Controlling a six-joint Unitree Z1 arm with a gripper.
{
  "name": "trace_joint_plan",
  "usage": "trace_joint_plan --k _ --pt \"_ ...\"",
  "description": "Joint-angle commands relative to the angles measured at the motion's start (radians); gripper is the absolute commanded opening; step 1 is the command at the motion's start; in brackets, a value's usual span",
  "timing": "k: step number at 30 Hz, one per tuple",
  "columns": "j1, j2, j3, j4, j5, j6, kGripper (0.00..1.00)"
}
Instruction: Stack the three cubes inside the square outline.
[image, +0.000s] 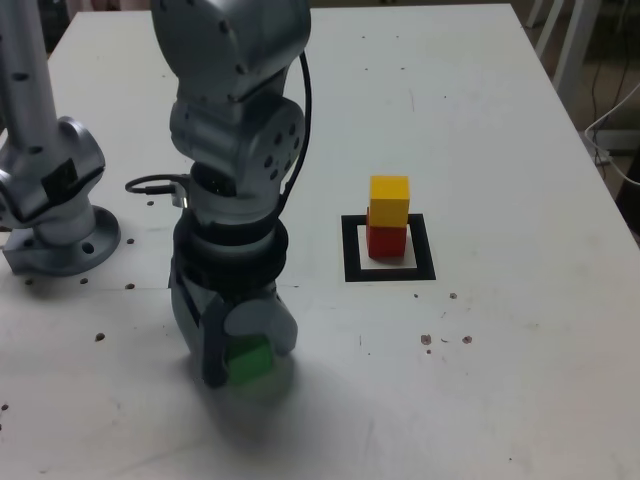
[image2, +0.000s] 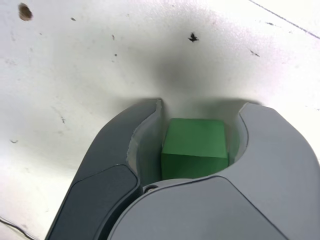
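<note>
While yellow (image: 389, 200) tops red (image: 386, 242), claw (image2: 203, 104) around green (image2: 195, 145)

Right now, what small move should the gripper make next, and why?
Probably close the gripper snugly on the green cube before lifting: it sits between the jaws, but firm contact is unclear. The yellow cube tops the red cube, awaiting a third.

From my arm's two cams I can't read any txt, labels, brands, nos. or signs, neither in the exterior view nor in the wrist view, w/ nothing legible on anything I can see in either pic.
</note>
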Motion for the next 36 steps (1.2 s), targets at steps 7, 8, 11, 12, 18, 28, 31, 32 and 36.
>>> trace_joint_plan --k 7,8,11,12,18,28,31,32,36 --pt "-0.001 -0.033 -0.026 0.051 0.002 0.038 0.29" --pt "-0.001 -0.037 -0.029 0.055 0.001 0.043 0.28" --pt "-0.001 -0.050 -0.042 0.069 0.001 0.062 0.27" --pt "-0.002 -0.055 -0.049 0.074 0.003 0.067 0.27" --pt "0.021 -0.090 -0.125 0.126 0.055 0.139 0.27" --pt "0.172 -0.087 -0.290 0.338 0.129 0.494 0.27" --pt "0.218 -0.071 -0.336 0.393 0.148 0.606 0.27" --pt "0.230 -0.066 -0.349 0.406 0.153 0.635 0.27" --pt "0.272 -0.038 -0.406 0.448 0.165 0.728 0.27"
